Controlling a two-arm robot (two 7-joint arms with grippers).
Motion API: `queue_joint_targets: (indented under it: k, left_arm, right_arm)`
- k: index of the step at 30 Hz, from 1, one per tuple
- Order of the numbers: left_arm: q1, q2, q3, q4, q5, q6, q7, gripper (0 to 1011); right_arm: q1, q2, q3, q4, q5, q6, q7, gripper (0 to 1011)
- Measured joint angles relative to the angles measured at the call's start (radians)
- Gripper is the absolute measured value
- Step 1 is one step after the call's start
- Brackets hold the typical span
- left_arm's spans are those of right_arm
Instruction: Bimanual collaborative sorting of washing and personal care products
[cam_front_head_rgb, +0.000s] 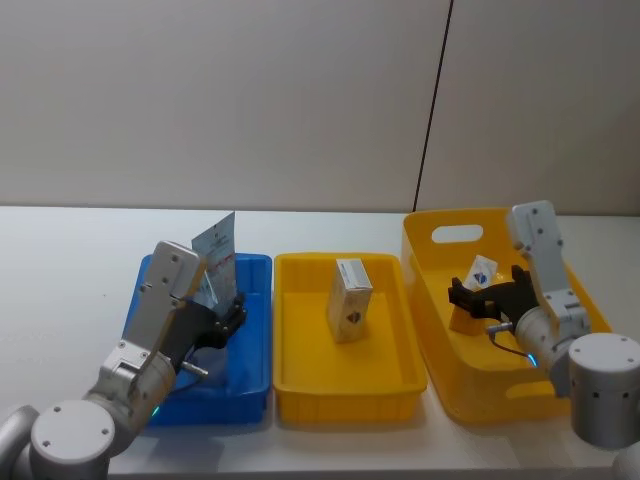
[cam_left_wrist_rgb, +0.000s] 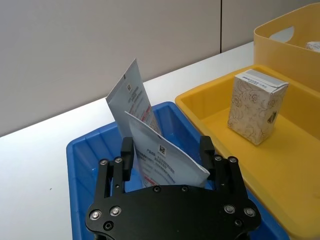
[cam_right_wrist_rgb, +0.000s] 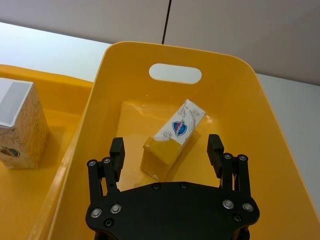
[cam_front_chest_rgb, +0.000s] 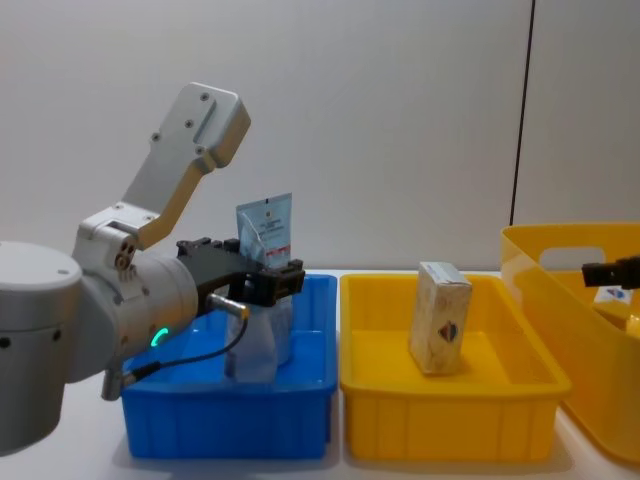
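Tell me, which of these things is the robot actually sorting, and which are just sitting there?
Part of the job: printed pouches, at the left gripper; patterned box; small blue-logo box, at the right gripper.
Just there: blue bin, yellow tray and deep yellow bin, which only hold things; white table.
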Motion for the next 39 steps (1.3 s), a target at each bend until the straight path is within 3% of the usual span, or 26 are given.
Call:
queue_joint_targets:
  k: [19, 39]
  left_arm:
    - [-0.012, -0.004, -0.001, 0.014, 0.004, -0.004, -0.004, 179]
    - [-0.015, -0.007, -0.002, 0.018, 0.005, -0.006, -0.006, 126]
  right_arm:
    - [0.000, 0.000, 0.000, 0.000, 0.000, 0.000, 0.000, 1003]
    - [0.000, 0.000, 0.000, 0.000, 0.000, 0.000, 0.000, 1003]
